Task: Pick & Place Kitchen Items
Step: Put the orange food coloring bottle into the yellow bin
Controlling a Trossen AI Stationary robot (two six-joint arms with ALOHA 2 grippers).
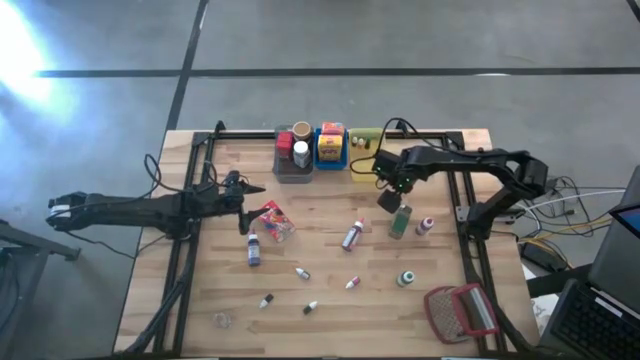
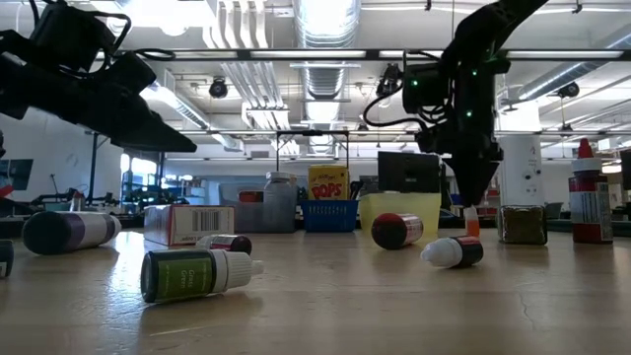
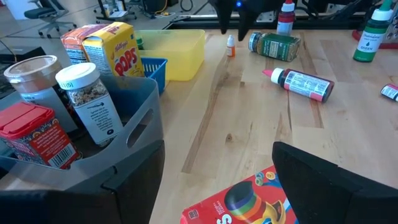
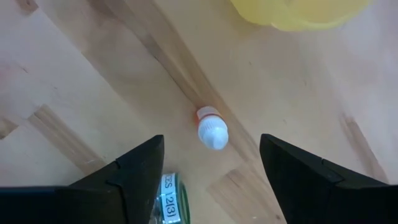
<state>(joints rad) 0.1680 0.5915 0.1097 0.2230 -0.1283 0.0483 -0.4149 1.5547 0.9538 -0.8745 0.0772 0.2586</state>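
Observation:
A tiny orange bottle with a white cap stands upright on the wood, just short of the yellow bin. My right gripper hangs over it, pointing down, open, one finger on either side and clear of it; the low view shows the fingers above the bottle. A green jar lies beside it. My left gripper waits open above the red packet, touching nothing. More small bottles lie scattered on the table.
The grey bin holds jars and a red tin, and the blue bin holds boxes; both stand in a row with the yellow bin along the far edge. A red-framed mesh thing lies at the near right corner. A dark bottle lies near the packet.

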